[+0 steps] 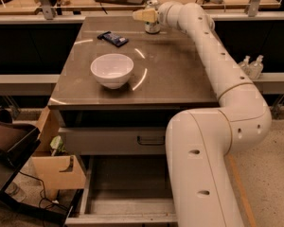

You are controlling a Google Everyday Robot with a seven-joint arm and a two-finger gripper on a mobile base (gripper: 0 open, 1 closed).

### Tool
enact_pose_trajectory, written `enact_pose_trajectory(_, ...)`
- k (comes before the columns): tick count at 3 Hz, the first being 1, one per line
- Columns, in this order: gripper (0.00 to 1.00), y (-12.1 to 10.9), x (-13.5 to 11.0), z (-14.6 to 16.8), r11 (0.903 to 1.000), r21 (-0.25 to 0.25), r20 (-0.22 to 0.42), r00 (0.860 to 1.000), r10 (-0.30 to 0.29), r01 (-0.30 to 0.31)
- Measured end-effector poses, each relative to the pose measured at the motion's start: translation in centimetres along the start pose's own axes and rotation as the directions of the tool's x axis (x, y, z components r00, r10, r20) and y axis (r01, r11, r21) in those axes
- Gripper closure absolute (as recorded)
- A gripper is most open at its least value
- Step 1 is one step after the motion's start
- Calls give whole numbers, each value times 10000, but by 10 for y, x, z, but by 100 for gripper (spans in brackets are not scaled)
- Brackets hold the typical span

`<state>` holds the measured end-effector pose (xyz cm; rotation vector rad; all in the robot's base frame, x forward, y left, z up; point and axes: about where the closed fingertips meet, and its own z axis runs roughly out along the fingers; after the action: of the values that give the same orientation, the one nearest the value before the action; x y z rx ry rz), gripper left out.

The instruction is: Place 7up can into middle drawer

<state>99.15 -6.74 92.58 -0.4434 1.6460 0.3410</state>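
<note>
The 7up can [152, 26] stands upright at the far edge of the grey table [180, 79], silver with a shiny top. My gripper [145, 16] is at the can's upper part, reaching in from the right at the end of the long white arm; it partly covers the can. The middle drawer [128, 188] is pulled open low in front of the table, a shallow grey tray with nothing in it. The arm's large white lower link hides the drawer's right side.
A white bowl [112, 70] sits mid-table, left of centre. A dark flat snack bar [112, 39] lies behind it. A closed drawer front with a dark handle [149, 140] is above the open drawer. A cardboard box [57, 169] stands at the left.
</note>
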Motion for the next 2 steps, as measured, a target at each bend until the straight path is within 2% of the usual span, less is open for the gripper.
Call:
enact_pose_trajectory(1,17,11,5,11,9990,-327,95,9995,311,-308)
enact_pose_trajectory(2,48,13,6,13,9989,-356,100,9995,312,-308)
